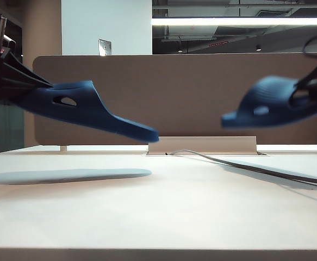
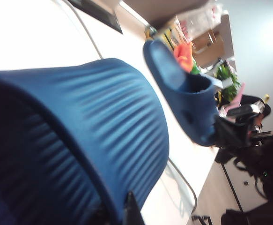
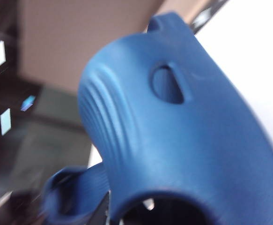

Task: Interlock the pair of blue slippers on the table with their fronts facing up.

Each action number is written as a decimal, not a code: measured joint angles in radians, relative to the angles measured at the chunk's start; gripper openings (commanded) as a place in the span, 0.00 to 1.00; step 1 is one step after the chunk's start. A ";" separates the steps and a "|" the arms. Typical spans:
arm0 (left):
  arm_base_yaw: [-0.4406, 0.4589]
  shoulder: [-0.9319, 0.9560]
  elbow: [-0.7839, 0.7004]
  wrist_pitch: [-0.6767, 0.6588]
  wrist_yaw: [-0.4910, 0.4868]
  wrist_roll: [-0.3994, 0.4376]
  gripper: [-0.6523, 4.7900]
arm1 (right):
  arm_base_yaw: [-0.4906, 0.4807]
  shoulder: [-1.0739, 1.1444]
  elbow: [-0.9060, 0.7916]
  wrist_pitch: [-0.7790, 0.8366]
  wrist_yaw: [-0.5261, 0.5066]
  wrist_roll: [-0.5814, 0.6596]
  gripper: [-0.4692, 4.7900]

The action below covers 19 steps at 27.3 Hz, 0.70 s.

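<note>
Because the interlock needs free alignment, both slippers hang above the table (image 1: pixel 163 217), well apart. Left slipper (image 1: pixel 82 109), clamped at its strap end in the left gripper (image 1: pixel 30 81), tilts heel-down; right slipper (image 1: pixel 272 106), clamped by the right gripper (image 1: pixel 310 89), slants down toward its free end.

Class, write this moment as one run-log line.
left gripper: shut on left slipper, airborne | right gripper: shut on right slipper, airborne | slippers apart

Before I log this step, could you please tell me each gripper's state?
Left gripper: shut on the left dark navy foam slipper.
Right gripper: shut on the right navy slipper.
</note>
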 measured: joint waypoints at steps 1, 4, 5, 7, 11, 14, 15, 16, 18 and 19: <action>0.000 0.006 0.000 -0.003 0.009 0.004 0.11 | -0.023 -0.015 0.000 0.005 -0.072 0.003 0.09; 0.000 0.017 0.000 -0.006 0.041 0.027 0.11 | -0.078 -0.039 0.001 0.008 -0.269 0.014 0.09; 0.000 0.019 0.000 -0.006 0.062 0.039 0.11 | -0.092 -0.040 0.001 0.008 -0.319 0.017 0.09; 0.000 0.023 0.000 -0.005 0.105 0.061 0.11 | -0.112 -0.040 0.000 0.006 -0.418 0.023 0.09; -0.001 0.032 0.000 -0.006 0.167 0.113 0.11 | -0.111 -0.043 0.000 0.008 -0.511 0.022 0.09; 0.000 0.031 0.000 -0.004 0.201 0.145 0.11 | -0.108 -0.043 0.000 0.008 -0.610 -0.001 0.09; -0.001 0.031 0.000 -0.005 0.204 0.153 0.11 | -0.106 -0.043 0.000 0.008 -0.632 -0.003 0.09; -0.002 0.031 0.000 -0.006 0.204 0.156 0.11 | -0.103 -0.043 0.000 0.008 -0.648 -0.003 0.09; -0.001 0.032 0.000 -0.005 0.205 0.167 0.11 | -0.103 -0.043 0.000 0.008 -0.659 -0.003 0.09; -0.001 0.036 0.000 -0.003 0.206 0.176 0.11 | -0.105 -0.043 0.000 0.008 -0.666 -0.004 0.09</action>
